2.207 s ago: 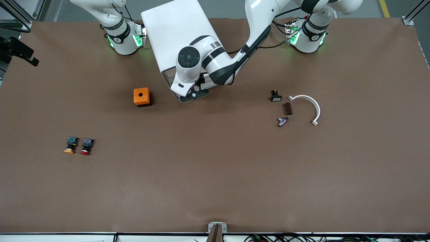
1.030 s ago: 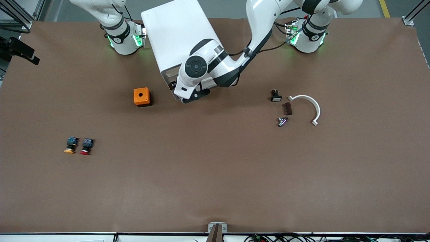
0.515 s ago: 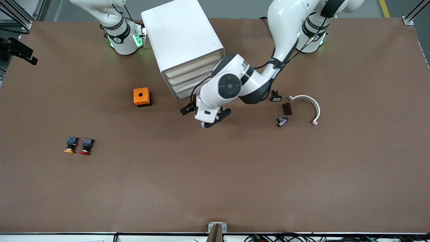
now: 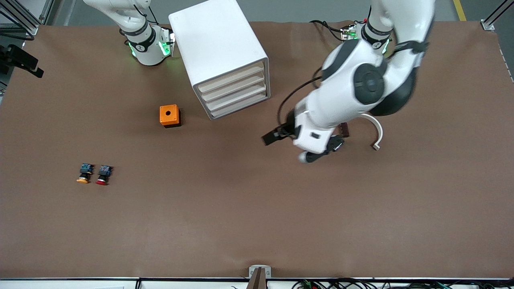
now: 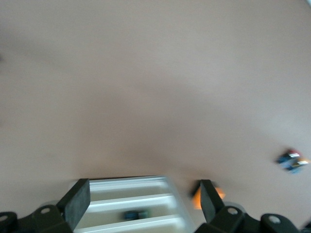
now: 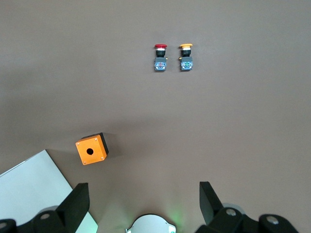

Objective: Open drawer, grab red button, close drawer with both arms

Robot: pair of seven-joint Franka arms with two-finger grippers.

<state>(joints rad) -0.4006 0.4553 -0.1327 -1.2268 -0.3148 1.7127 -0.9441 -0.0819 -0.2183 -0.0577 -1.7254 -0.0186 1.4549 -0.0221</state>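
Over the bare brown desk (image 4: 241,208), near the white curved bracket (image 4: 375,128), the left tool (image 4: 317,154) hangs with fingers spread wide, empty. The white cabinet (image 4: 219,44), its shelves open, a dark object lying on one, stands toward the right arm's end from it. The right tool (image 6: 141,206) waits high by its base, wide and empty. The red-capped button (image 4: 103,175) lies well apart from both, beside its yellow-capped twin (image 4: 84,174); an orange cube (image 4: 169,115) sits between button and cabinet.
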